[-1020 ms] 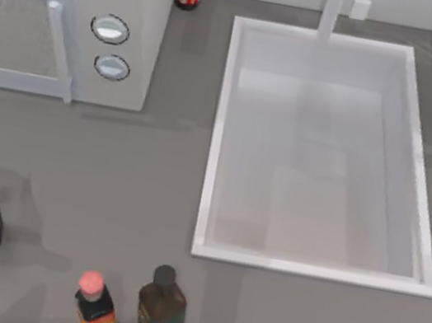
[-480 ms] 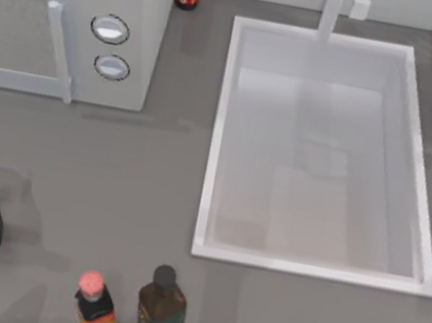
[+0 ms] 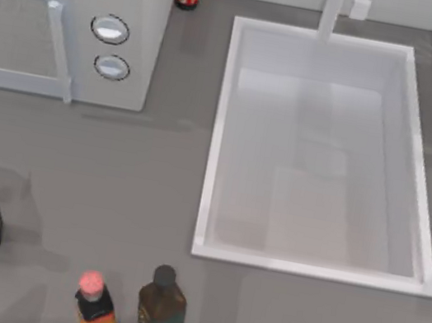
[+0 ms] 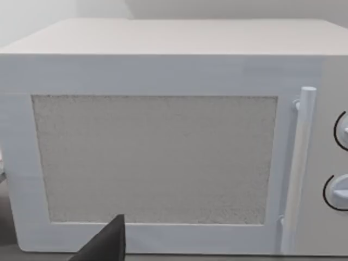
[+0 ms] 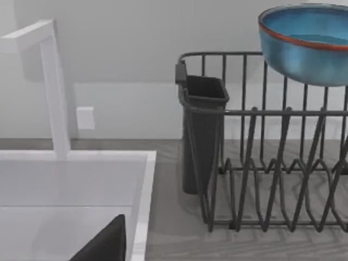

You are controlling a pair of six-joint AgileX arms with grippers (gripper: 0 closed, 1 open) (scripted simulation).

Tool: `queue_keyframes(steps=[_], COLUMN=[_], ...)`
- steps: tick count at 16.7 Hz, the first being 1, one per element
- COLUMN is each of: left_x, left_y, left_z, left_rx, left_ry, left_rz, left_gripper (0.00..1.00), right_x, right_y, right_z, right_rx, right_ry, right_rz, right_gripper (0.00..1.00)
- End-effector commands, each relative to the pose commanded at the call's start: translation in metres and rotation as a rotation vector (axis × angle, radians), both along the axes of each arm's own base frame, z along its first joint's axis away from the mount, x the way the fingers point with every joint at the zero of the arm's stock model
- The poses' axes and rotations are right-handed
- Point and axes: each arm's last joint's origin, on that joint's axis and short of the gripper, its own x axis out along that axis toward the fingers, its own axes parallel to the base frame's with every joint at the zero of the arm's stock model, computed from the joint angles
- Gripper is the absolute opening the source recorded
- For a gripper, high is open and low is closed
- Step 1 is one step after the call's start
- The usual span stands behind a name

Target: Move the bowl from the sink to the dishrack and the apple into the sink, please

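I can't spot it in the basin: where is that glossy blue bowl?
In the right wrist view the glossy blue bowl is up at the dark wire dishrack, beside the white sink.

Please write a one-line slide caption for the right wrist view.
Blue bowl above the dark dishrack, beside the white sink and faucet.

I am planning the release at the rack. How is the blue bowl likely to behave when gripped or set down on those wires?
The blue bowl looks glossy, so it may well slip in a pinch. Its glazed look suggests ceramic: probably rigid, heavyish and chippable. Its rounded underside above the wire dishrack could rock or slide between the wires.
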Motion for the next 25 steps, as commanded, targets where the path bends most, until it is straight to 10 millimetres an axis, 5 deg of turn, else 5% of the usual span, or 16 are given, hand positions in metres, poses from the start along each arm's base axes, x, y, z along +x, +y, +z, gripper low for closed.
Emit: queue_keyframes(steps=[17, 25], left_x=[0.000, 0.000], left_y=[0.000, 0.000], left_z=[0.000, 0.000], left_rx=[0.000, 0.000], left_ry=[0.000, 0.000], left_rz=[0.000, 0.000], left_gripper=[1.00, 1.00], right_x=[0.000, 0.021], right_y=[0.000, -0.014], right_z=[0.002, 0.041], right_rx=[-0.003, -0.083], right_ry=[0.011, 0.480], right_rz=[-0.002, -0.080], right_gripper=[1.00, 1.00])
